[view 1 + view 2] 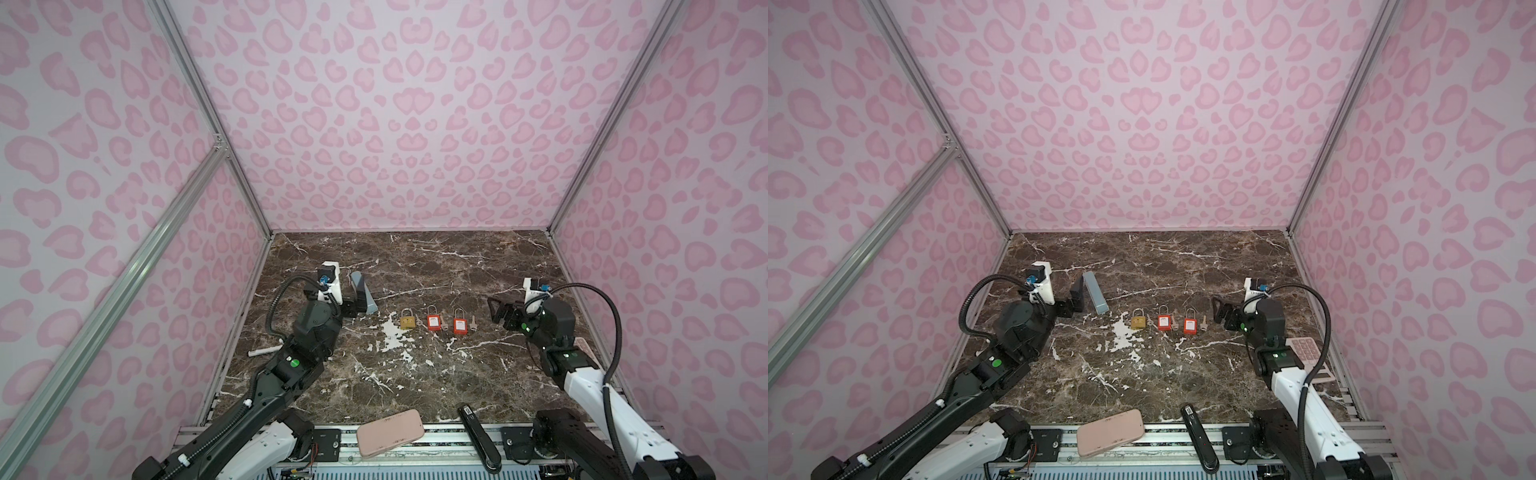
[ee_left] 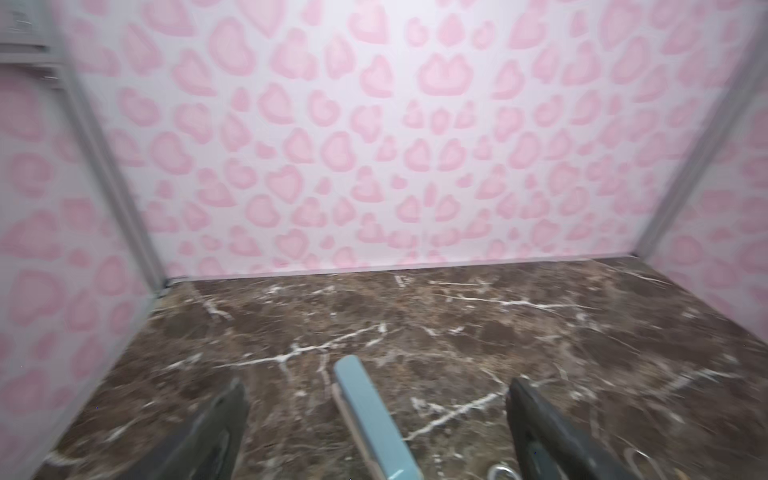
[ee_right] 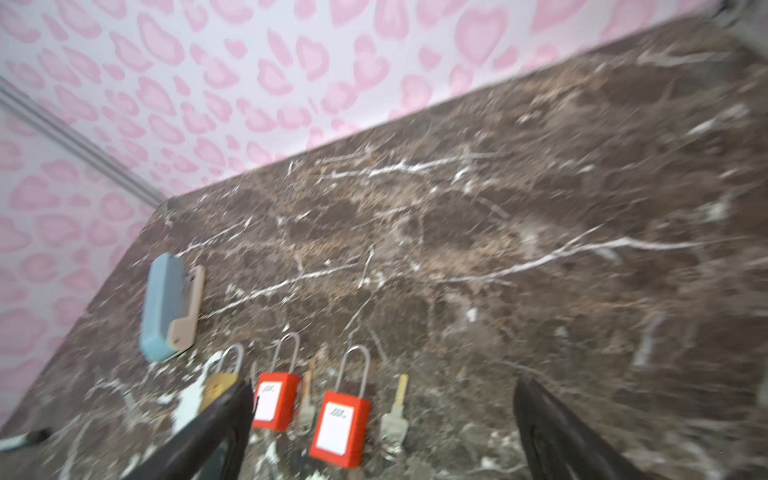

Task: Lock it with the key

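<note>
Both robot hands are over the dark marble desk (image 1: 457,266), and both have their jaws spread wide, holding nothing. Your left hand (image 2: 377,388) is near the left edge, about midway back. In its wrist view a blue-grey case (image 2: 365,419) lying on the desk shows between the two fingers, with a gap on either side. Your right hand (image 3: 383,384) is near the right edge, pointing toward the middle of the desk, apart from the locks.

The things for your task lie flat in a row across the middle of the desk, shackles toward the far edge. Counting from the left edge, there is a brass padlock (image 1: 408,320), a middle red padlock (image 1: 433,321) and an outer red padlock (image 1: 459,325). Both red ones carry white labels. A first key (image 1: 444,323) lies just beside the middle red padlock, between the two red ones. A second key (image 1: 473,322) lies just beside the outer red padlock, on its right-edge side.

At the near edge, a flat pink case (image 1: 390,432) and a black stapler (image 1: 478,436) overhang the desk. A pink calculator (image 1: 1308,353) lies by the right edge.
</note>
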You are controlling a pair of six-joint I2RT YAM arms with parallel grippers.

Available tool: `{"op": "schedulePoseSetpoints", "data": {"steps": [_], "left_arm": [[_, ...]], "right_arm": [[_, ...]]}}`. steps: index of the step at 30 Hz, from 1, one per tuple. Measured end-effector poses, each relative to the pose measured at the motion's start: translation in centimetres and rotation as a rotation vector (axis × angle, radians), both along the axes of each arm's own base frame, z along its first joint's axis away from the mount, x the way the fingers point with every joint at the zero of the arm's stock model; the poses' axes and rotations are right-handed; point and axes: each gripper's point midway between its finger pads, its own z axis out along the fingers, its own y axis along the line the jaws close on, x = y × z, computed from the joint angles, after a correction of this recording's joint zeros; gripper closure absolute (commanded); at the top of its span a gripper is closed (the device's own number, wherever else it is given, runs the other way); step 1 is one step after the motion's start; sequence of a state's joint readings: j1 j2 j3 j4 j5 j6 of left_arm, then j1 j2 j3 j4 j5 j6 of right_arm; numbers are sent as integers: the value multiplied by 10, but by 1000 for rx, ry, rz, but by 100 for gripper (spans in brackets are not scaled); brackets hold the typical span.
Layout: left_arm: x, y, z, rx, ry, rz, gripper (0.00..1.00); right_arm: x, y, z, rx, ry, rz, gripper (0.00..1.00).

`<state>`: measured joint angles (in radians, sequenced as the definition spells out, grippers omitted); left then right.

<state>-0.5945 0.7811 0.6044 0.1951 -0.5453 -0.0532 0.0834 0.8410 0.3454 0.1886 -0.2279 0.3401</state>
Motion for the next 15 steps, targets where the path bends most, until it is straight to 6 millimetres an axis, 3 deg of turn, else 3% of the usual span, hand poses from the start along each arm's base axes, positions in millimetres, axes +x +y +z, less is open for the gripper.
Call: {"op": "schedulePoseSetpoints", "data": {"steps": [4, 7, 10, 15], "left_arm": [[-22, 48, -13, 57, -55, 145, 2], [-32, 82, -31, 76, -77, 248, 2], [-37, 104, -47, 77, -86, 308, 2], [-37, 122, -77, 60, -69, 344, 2]], "right_arm": [[-4, -31, -6, -97, -65, -153, 2], [3, -40, -4, -142, -82, -195, 2], [15, -43, -8, -171, -51, -210, 1], [32, -57, -14, -219, -24, -286, 1]]}}
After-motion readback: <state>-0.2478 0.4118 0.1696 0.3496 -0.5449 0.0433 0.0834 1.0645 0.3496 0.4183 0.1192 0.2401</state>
